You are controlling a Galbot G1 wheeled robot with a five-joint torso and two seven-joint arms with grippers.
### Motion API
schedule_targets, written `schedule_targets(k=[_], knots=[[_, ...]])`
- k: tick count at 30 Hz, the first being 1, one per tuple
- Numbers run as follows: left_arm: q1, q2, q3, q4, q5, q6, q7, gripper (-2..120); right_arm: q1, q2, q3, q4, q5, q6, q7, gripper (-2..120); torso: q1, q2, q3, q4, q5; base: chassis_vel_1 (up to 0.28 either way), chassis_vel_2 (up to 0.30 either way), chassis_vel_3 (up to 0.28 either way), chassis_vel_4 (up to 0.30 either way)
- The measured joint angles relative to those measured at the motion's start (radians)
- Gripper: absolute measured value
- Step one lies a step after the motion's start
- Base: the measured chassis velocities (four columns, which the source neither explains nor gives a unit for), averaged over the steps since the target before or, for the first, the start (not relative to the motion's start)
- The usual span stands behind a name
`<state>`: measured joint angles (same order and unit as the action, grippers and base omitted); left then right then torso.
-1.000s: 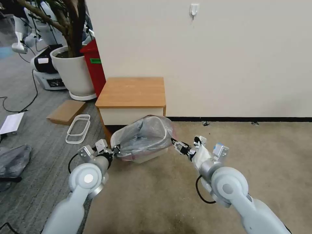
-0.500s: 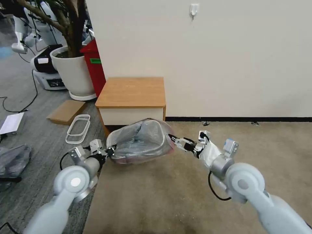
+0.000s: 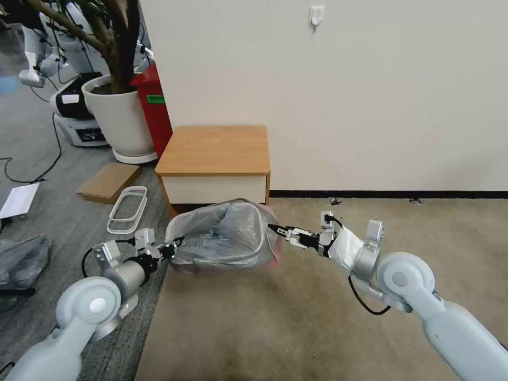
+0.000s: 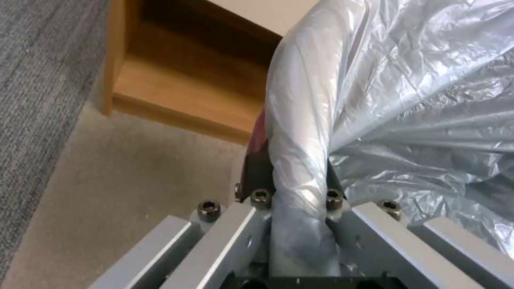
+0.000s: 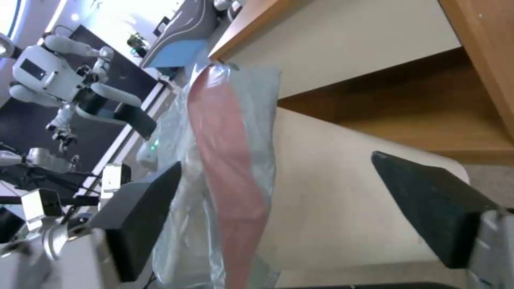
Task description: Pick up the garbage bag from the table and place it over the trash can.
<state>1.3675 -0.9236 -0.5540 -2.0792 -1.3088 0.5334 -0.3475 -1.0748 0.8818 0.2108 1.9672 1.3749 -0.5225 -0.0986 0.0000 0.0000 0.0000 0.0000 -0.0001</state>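
Garbage bag point(image 3: 222, 235) hides trash can; left gripper point(image 3: 170, 248) pinches film.

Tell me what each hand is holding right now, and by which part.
The left hand is shut on the bag, pinching a bunched fold at its left edge. The right hand is open beside the bag's right edge, holding nothing.

Left arm: reaches forward and inward from the lower left, elbow joint low, wrist pointing toward the right.
Left gripper point(image 3: 172, 246): fingers point(image 4: 256, 168) clamped on a bunched fold of the garbage bag point(image 3: 222, 235).
Right arm: stretched from the lower right, forearm angled up and leftward.
Right gripper point(image 3: 276, 229): jaws spread apart, pads point(image 5: 433, 208) wide of each other.
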Motion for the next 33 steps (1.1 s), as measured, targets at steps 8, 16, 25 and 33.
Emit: schedule_targets(k=[8, 16, 25, 33], knots=[[0.002, -0.003, 0.009, -0.007, 0.003, -0.001, -0.005, 1, 0.005, 0.002, 0.004, -0.014, -0.003, 0.002, -0.004, 65, 0.0, 0.0, 0.0, 0.0, 0.0001, 0.0, 0.0, 0.0, 0.0], [0.016, -0.006, 0.009, -0.019, 0.006, -0.003, -0.006, 1, 0.006, 0.005, -0.002, -0.021, -0.033, 0.007, -0.029, 35, 0.0, 0.0, 0.0, 0.0, 0.0001, 0.0, 0.0, 0.0, 0.0], [0.034, -0.006, 0.017, -0.038, 0.009, -0.003, -0.007, 1, 0.016, 0.006, -0.027, -0.035, -0.141, 0.044, -0.032, 2, 0.0, 0.0, 0.0, 0.0, 0.0, 0.0, 0.0, 0.0, 0.0], [0.045, -0.012, 0.023, -0.049, 0.009, -0.001, -0.008, 1, 0.016, 0.016, -0.059, -0.069, -0.259, 0.081, -0.01, 0, 0.0, 0.0, 0.0, 0.0, 0.0001, 0.0, 0.0, 0.0, 0.0]])
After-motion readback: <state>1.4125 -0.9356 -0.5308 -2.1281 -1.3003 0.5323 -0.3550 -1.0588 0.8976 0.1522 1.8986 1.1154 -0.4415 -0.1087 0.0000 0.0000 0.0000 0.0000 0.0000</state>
